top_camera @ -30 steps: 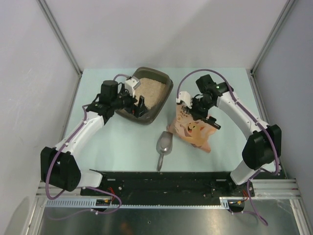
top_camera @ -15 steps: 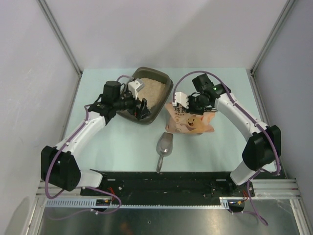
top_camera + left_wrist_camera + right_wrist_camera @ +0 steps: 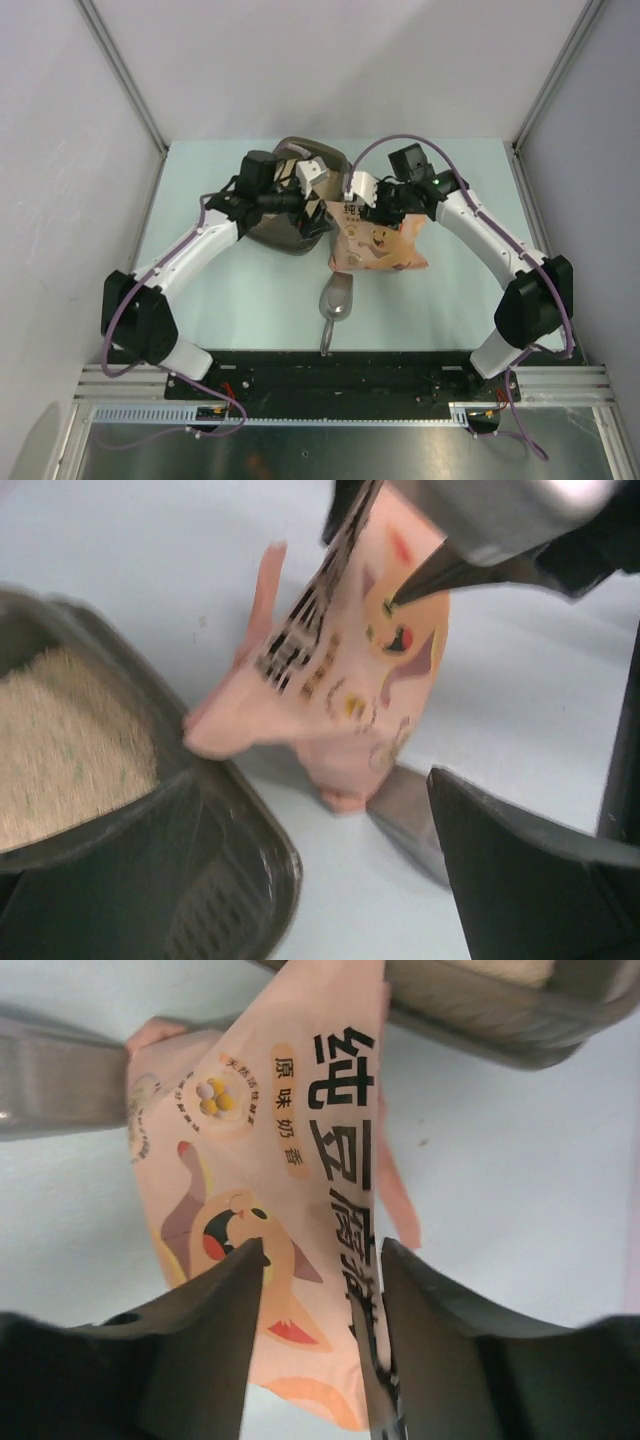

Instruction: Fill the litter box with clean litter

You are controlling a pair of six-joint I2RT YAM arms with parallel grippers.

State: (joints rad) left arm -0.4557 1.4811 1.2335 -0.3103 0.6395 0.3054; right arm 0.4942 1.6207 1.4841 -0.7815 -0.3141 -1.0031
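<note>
Right up against the dark grey-brown plastic litter box [image 3: 250, 830], the pink cartoon-cat bag [image 3: 380, 245] has swung in. The right pincer [image 3: 318, 1250] just went from clamped to apart around its top, and the left pincer [image 3: 312, 780] gapes wide. Pale beige sandy litter [image 3: 70, 740] is already in the box, so I'm guessing a handover.

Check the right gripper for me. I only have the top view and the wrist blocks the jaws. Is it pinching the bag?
Observer: Right wrist view shows the right gripper with its jaws apart. The pink bag runs between them, and I see no pinch.
Operator: Is there anything in the tray? The left arm covers most of it for me.
Observer: Yes. The left wrist view shows pale litter lying inside the litter box, below the rim at the part in view.
</note>
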